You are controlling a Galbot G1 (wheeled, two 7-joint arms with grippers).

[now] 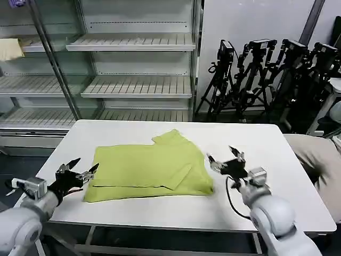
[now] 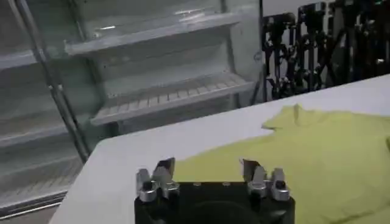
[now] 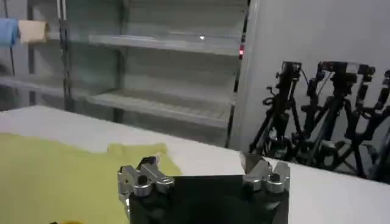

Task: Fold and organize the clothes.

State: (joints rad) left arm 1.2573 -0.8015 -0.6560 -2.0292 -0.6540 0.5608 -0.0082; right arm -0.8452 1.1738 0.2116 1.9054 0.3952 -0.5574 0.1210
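On the white table (image 1: 266, 144), lime T-shirt (image 1: 149, 170) partly folded, left pincer (image 1: 80, 169) and right pincer (image 1: 224, 157) both released, flanking it.

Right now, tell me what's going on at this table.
A two-armed robot is working on a lime T-shirt that lies partly folded on the white table, one sleeve sticking out toward the shelving. Neither gripper holds anything. The left gripper hovers open beside the shirt's left edge, and the right gripper hovers open just off its right edge. The shirt is not yet a compact rectangle, so folding looks unfinished. A metal shelf unit and a cluster of tripods stand behind the table.
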